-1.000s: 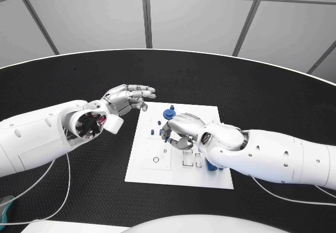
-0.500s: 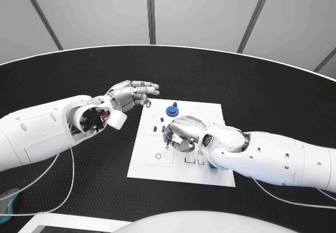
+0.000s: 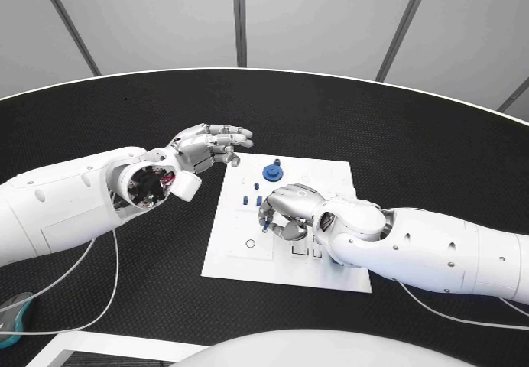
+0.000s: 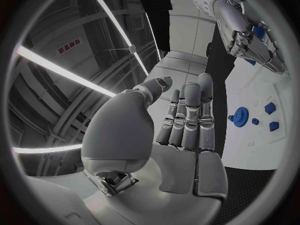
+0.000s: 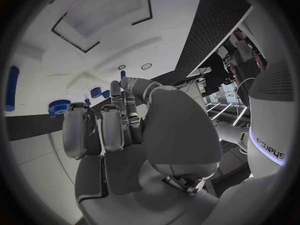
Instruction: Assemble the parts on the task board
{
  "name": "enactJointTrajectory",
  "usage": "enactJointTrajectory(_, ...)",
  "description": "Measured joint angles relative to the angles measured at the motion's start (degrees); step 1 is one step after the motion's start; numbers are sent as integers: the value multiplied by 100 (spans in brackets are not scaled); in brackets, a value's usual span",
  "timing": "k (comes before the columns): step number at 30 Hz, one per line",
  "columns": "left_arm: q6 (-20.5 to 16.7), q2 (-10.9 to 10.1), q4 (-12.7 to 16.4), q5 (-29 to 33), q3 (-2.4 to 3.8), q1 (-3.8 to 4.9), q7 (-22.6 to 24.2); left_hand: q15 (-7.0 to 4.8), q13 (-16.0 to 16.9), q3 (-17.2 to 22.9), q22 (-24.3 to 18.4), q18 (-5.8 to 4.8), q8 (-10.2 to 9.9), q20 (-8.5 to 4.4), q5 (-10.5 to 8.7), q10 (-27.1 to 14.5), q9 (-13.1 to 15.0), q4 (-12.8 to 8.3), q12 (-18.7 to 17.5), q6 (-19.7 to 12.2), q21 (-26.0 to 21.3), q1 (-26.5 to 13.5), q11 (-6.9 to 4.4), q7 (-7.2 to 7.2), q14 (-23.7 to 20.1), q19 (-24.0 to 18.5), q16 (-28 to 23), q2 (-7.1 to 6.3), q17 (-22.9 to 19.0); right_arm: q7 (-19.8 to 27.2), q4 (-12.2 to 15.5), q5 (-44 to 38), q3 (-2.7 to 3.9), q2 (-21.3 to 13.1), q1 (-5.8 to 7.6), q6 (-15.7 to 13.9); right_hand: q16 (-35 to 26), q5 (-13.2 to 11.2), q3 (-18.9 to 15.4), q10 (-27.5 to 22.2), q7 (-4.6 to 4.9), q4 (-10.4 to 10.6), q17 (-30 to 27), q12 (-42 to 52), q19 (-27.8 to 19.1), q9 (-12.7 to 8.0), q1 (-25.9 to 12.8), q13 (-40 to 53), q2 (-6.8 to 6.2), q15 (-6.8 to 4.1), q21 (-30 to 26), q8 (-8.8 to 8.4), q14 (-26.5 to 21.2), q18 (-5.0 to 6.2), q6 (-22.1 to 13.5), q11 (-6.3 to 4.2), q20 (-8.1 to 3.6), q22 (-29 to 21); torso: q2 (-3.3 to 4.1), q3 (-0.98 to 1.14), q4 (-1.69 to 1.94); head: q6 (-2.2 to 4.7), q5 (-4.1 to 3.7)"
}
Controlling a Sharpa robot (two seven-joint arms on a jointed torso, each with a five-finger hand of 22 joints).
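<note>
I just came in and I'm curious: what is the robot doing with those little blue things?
It is putting small blue parts together on the white task board. The right hand is down over the board, its fingers at a small blue part. The left hand hovers at the board's far corner, holding nothing. A blue gear sits nearby.
</note>
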Motion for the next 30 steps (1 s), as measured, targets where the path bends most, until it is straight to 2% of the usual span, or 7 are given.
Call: enactJointTrajectory(30,25,-5,6,0,0,0,-33,0,-1,0,-4,-1,0,0,0,-21,3,0,0,0,0,0,21,0,0,0,0,0,-4,-146,-119,-54,-7,112,-27,184,0,-4,16,21,-10,-16,-2,-22,0,5,-3,0,2,1,0,-6,1,0,-11,-21,0,-2,-1,-4,-2,-84,32)
